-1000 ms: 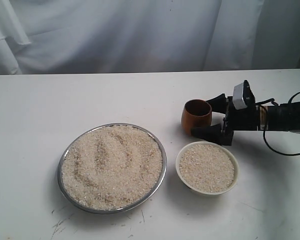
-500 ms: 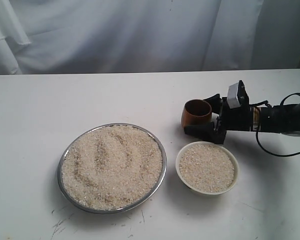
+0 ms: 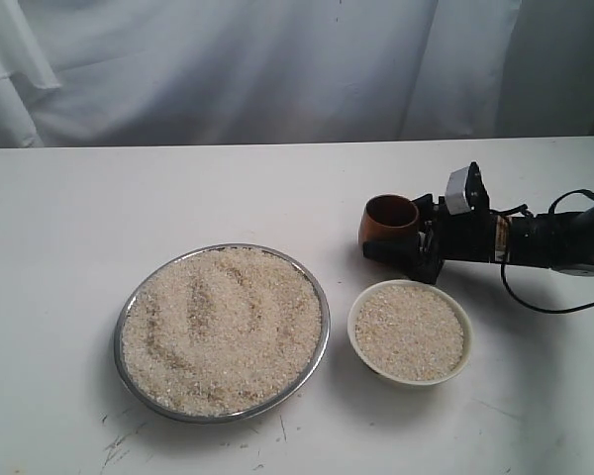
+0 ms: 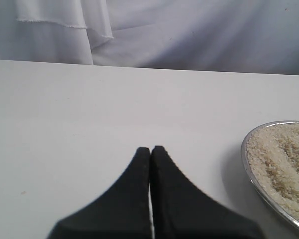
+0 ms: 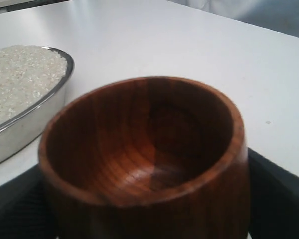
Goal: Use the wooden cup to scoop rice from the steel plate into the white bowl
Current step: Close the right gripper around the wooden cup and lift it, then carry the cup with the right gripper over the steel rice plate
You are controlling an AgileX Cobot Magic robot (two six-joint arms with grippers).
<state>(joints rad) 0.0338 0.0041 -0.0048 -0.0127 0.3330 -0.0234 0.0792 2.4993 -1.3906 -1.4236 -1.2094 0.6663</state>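
Loose rice (image 3: 223, 327) fills steel plate (image 3: 119, 336), white bowl (image 3: 408, 377); wooden cup (image 3: 386, 230) upright, empty.

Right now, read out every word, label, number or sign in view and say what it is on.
None can be read. No writing shows on the cup, plate, bowl or table. The pale block on the right arm is too small to rule out a tiny mark.

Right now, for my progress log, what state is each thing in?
wooden cup: upright, empty
steel plate: full of rice
white bowl: nearly full of rice
left tool: shut, holding nothing
right tool: around the wooden cup, contact unclear
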